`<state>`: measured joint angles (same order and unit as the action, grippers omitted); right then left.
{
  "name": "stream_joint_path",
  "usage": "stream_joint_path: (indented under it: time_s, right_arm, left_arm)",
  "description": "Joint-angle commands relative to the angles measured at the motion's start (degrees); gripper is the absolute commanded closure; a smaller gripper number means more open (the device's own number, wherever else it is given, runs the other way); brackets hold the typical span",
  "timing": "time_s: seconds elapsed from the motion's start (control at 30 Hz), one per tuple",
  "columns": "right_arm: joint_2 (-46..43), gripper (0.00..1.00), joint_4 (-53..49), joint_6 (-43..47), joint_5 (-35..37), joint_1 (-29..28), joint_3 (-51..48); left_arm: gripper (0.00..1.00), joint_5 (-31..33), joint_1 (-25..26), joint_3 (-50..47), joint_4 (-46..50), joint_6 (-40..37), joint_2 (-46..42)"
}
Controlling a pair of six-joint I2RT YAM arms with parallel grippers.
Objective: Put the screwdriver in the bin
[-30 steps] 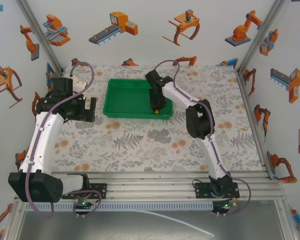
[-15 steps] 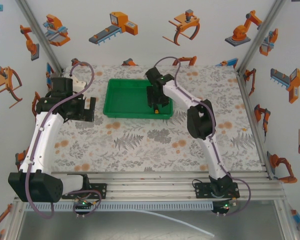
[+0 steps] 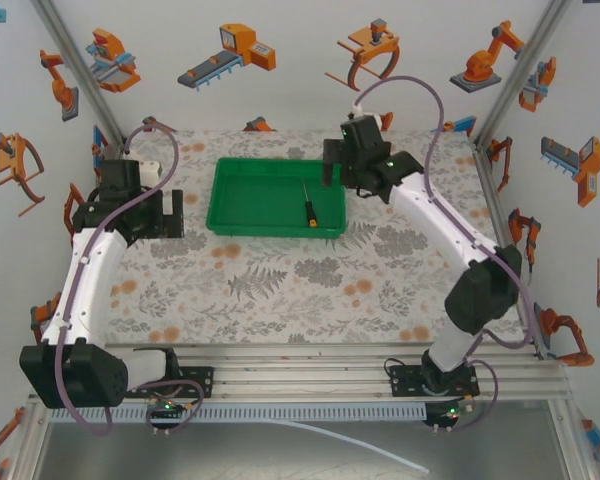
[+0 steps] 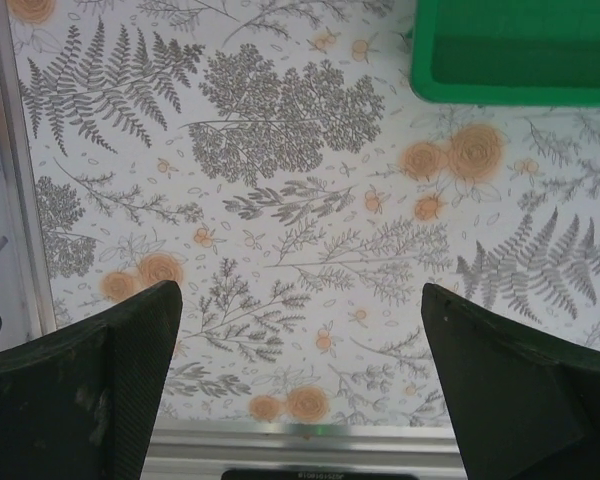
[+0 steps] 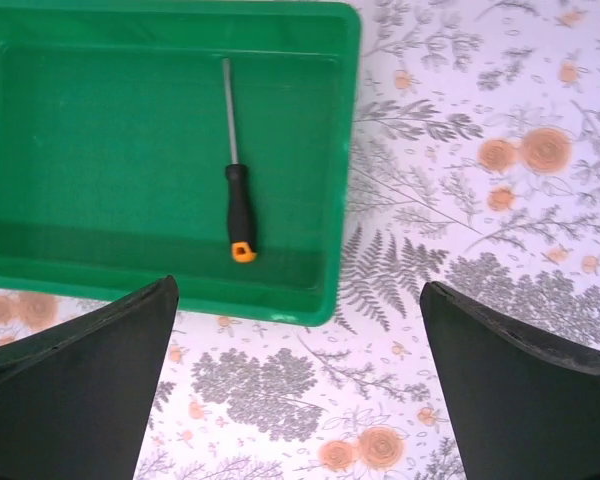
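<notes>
Jaws of the right gripper (image 5: 298, 290) were spread wide and empty, the arm having lifted up and back since a moment earlier. Small black-handled screwdriver with orange end cap (image 5: 238, 200) lay flat inside the shallow bright green plastic bin (image 5: 345, 150), near its right wall, so the task looked done. Left gripper (image 4: 298, 290) hung wide open, empty, beside the bin.

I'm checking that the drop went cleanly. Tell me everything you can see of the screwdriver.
The screwdriver is small and slim: a thin grey metal shaft, a black handle that looks like plastic, and an orange end cap. It lies flat on the floor of the green bin, near its right wall but apart from it. Its tip points toward the far wall, the cap toward the near one. Only the bin floor touches it.
</notes>
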<state>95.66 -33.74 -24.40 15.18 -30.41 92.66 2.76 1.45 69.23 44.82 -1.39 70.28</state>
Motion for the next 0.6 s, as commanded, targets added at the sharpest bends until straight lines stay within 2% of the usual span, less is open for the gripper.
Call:
stream_joint_path:
  time_s: [0.0, 0.2, 0.33, 0.43, 0.57]
  right_arm:
    - [-6.2, 0.01, 5.4, 0.9, 3.7, 1.4, -10.1]
    - [-23.4, 0.01, 20.0, 7.8, 10.8, 2.7, -33.5]
    - [-32.5, 0.01, 25.0, 11.0, 13.2, 5.2, -43.5]
    - [-37.3, 0.01, 30.1, 12.6, 13.1, 8.2, -50.5]
    - [-38.4, 0.01, 34.3, 12.3, 10.2, 14.3, -55.9]
  left_arm:
    - [0.03, -0.1, -2.4, -2.4, -5.8, 5.9, -1.2]
    - [0.03, 0.4, -4.3, -13.2, -21.6, 9.4, -5.4]
    - [0.03, 0.6, -4.5, -21.3, -33.2, 9.6, -8.8]
    - [0.03, 0.1, -4.6, -25.3, -38.5, 9.9, -9.0]
    - [0.03, 0.2, -5.2, -29.9, -45.6, 11.5, -7.8]
